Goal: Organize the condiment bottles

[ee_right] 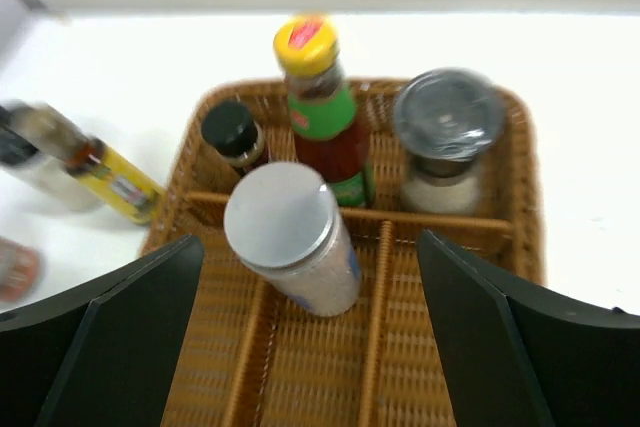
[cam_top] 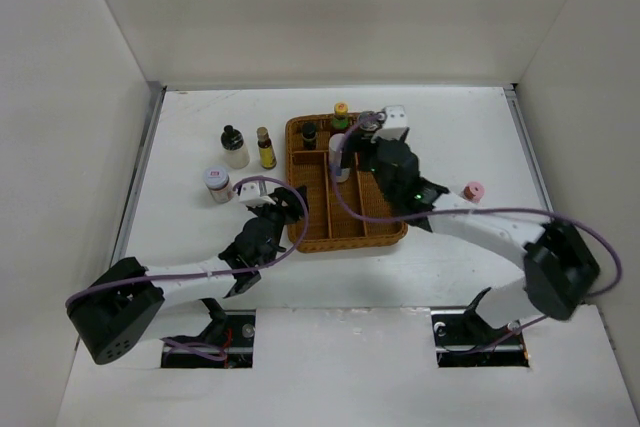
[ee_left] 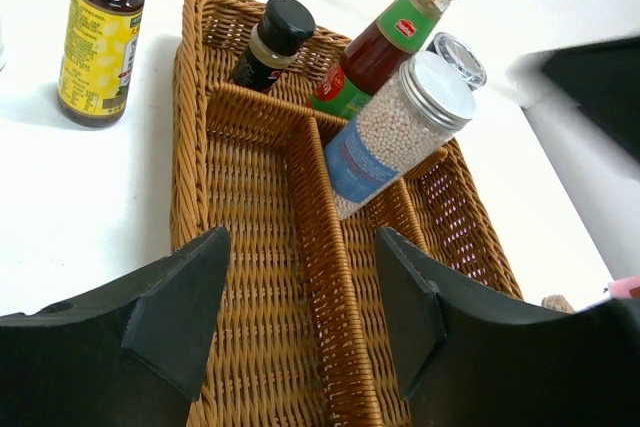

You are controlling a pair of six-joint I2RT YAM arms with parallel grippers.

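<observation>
Right gripper (ee_right: 310, 247) spread, empty, above upright jar (ee_right: 292, 242) in tray (ee_right: 522, 157) middle slot. Left gripper (ee_left: 302, 247) spread, empty, over tray near end. Risk: you close off-centre, jar tips onto sauce bottle (ee_right: 325, 117). Amber bottle (ee_left: 100, 37) outside tray

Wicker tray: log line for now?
left fingers open, empty | right fingers open, facing silver-capped clear bead jar | brown wicker divided tray holds four bottles | four more outside

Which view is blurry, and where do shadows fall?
Right wrist: blurred, worst on the yellow-label bottle at the left edge. Left wrist: sharp, the bead jar crisp. Top external: even light, a soft shadow along the near rim of the tray.
</observation>
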